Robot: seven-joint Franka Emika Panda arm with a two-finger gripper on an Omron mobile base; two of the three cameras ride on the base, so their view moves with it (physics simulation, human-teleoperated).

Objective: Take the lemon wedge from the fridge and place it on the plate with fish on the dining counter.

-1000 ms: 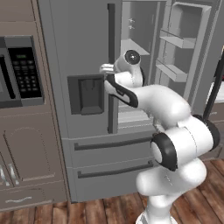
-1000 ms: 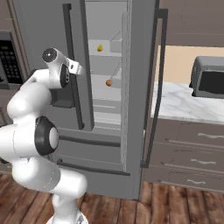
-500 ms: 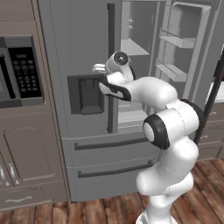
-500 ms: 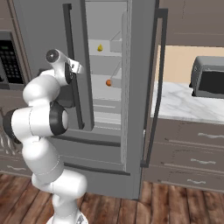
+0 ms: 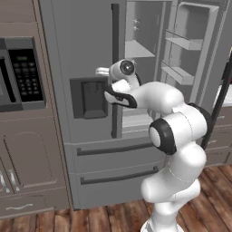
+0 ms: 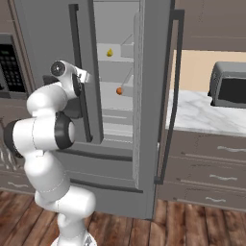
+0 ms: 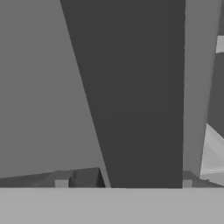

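straddling the left fridge (image 5: 81, 54) door handle (image 7: 140, 96) with hand (image 7: 124, 184) wide, a closing grip may skid off, leaving the lemon wedge (image 6: 109, 53) unreached.

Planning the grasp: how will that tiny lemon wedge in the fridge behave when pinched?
The lemon wedge looks far smaller than the gripper, so it could squirt from the fingers. It is probably light. Its pointed shape suggests tipping rather than rolling.

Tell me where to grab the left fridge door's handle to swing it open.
Grip the long dark vertical handle around its mid-height, coming straight from the front with the gripper fingers on either side. It is a slim upright bar standing off the door.
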